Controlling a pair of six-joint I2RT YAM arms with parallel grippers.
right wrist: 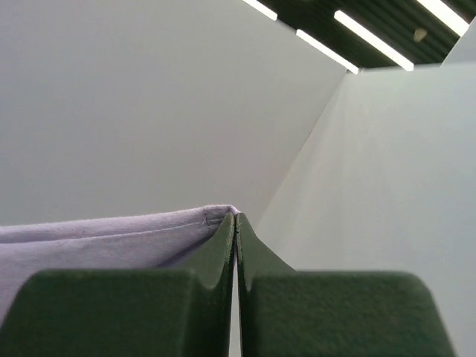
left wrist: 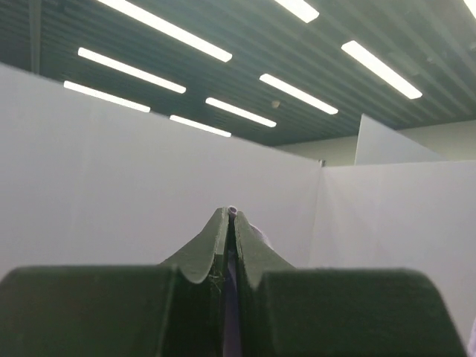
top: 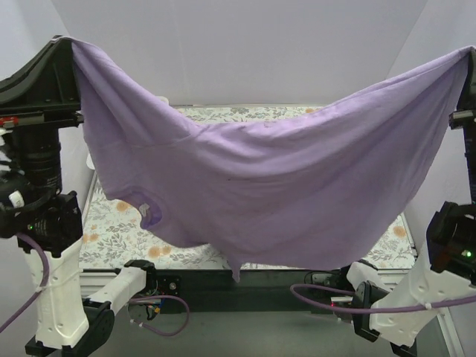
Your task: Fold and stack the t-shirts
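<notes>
The lavender t-shirt point(top: 282, 178) hangs spread wide in the air between both arms, sagging in the middle above the table, with its neck opening and white label low at the left. My left gripper point(top: 67, 43) holds one corner high at the upper left. Seen from the left wrist, the left gripper point(left wrist: 231, 214) is shut with a sliver of purple t-shirt point(left wrist: 233, 211) pinched at its tips. My right gripper point(top: 468, 53) holds the other corner high at the upper right. The right wrist view has that gripper point(right wrist: 236, 216) shut on the t-shirt hem point(right wrist: 111, 238), which trails off leftward.
The floral table cover point(top: 119, 230) shows under the hanging cloth. White walls enclose the back and sides. Purple cables point(top: 335, 303) loop near the arm bases at the front edge.
</notes>
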